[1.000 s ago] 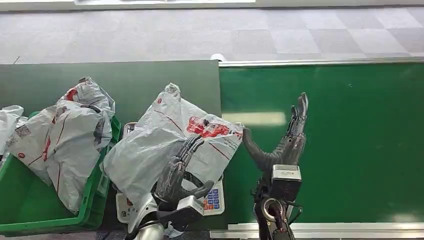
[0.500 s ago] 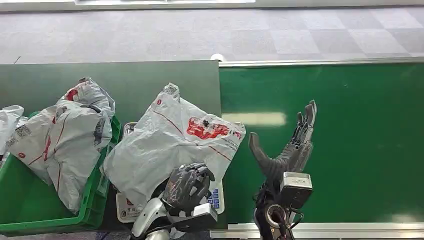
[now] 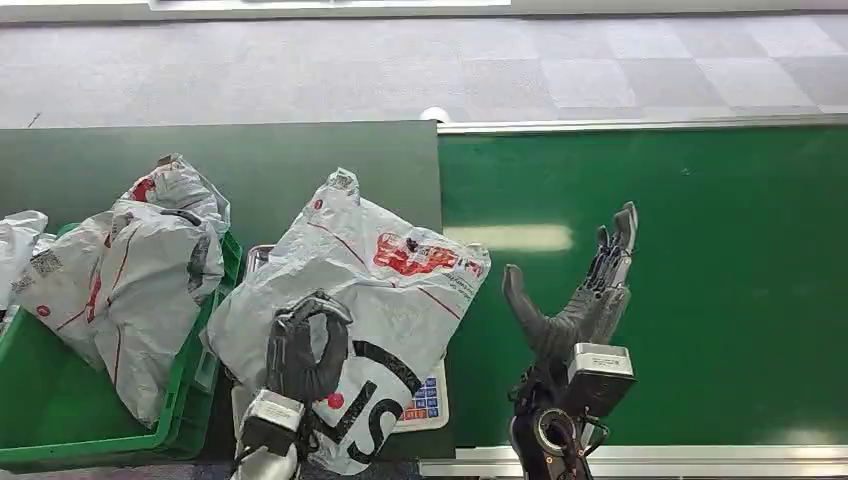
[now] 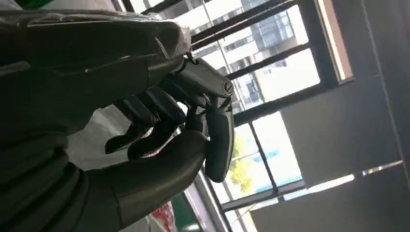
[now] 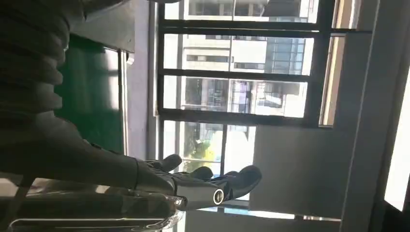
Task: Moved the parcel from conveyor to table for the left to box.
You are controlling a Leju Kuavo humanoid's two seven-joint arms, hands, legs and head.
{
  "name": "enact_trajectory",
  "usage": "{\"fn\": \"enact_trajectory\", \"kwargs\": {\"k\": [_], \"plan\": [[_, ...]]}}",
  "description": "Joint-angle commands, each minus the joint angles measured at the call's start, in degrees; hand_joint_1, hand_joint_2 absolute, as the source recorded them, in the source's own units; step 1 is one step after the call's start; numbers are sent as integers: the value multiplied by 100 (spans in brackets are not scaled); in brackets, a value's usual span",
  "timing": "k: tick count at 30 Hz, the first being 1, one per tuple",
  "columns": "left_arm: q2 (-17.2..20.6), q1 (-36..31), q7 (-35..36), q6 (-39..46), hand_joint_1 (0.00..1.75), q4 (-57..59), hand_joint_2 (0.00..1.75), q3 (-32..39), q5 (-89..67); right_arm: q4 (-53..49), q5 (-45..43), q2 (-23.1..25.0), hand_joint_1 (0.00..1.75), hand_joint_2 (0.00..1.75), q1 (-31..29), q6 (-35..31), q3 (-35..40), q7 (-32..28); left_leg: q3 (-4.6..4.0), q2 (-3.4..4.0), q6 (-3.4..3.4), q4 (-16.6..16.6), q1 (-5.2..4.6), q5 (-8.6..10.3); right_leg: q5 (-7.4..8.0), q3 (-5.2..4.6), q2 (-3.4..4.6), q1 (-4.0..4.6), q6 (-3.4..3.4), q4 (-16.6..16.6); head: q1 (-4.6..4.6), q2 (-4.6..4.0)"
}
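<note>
Two hands up: my left hand (image 3: 305, 350) curled on near edge of grey parcel (image 3: 350, 280), nothing pinched in fingers. Parcel lies on scale (image 3: 425, 400) on dark table (image 3: 260, 165), beside green bin (image 3: 60, 400). My right hand (image 3: 580, 295) open, empty, over green conveyor (image 3: 720, 280).

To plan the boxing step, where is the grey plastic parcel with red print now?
In the head view, the grey plastic parcel with red print lies on the scale, right of the green bin, with the left hand curled empty over its near edge.
</note>
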Motion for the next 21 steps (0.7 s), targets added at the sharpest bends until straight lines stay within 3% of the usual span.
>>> {"fn": "enact_trajectory", "kwargs": {"k": [1,2,3,4,5,9,12,18,21], "plan": [[229,323,-47,130,175,-837,175,498,180,259,-87,-213,0,175,-169,-7,104,-2,4,9,1,-2,2,0,3,2,9,2,-1,-4,0,0],[226,325,-2,95,175,-807,175,500,216,254,-95,-216,0,175,-170,-7,106,-2,8,14,2,-7,2,2,7,3,14,3,-2,-9,2,0],[294,309,206,-56,147,-712,175,416,112,247,-96,-220,0,175,-163,-5,107,-2,5,9,1,-4,2,1,5,3,9,2,-2,-6,0,0],[341,289,339,-143,7,-636,175,340,-31,241,-96,-223,0,175,-157,-2,106,-2,5,5,1,-5,1,1,4,3,6,1,-1,-5,0,0],[395,247,583,-285,0,-464,175,197,-350,232,-91,-234,0,175,-139,29,102,-2,8,6,2,-10,1,4,7,6,6,2,-2,-10,0,0],[394,86,1088,-436,0,22,175,-160,-1408,224,-53,-226,0,175,-110,131,46,-2,9,-6,3,-10,-1,6,4,11,-6,-1,-1,-11,0,0],[383,-30,1534,-105,0,307,175,-313,-2440,229,3,-193,0,175,-89,190,-10,-2,10,-5,3,-10,-1,4,3,10,-6,-1,0,-11,2,0],[222,-316,2224,366,0,988,175,-255,-3729,192,143,-105,0,175,-13,326,-169,-2,11,-13,2,-10,0,7,3,11,-13,0,-1,-12,0,0],[256,-426,2562,212,0,1303,175,-279,-4331,234,198,-62,0,175,-25,416,-228,-2,12,-13,2,-15,-2,10,5,12,-14,-1,-2,-15,-2,0]]}}
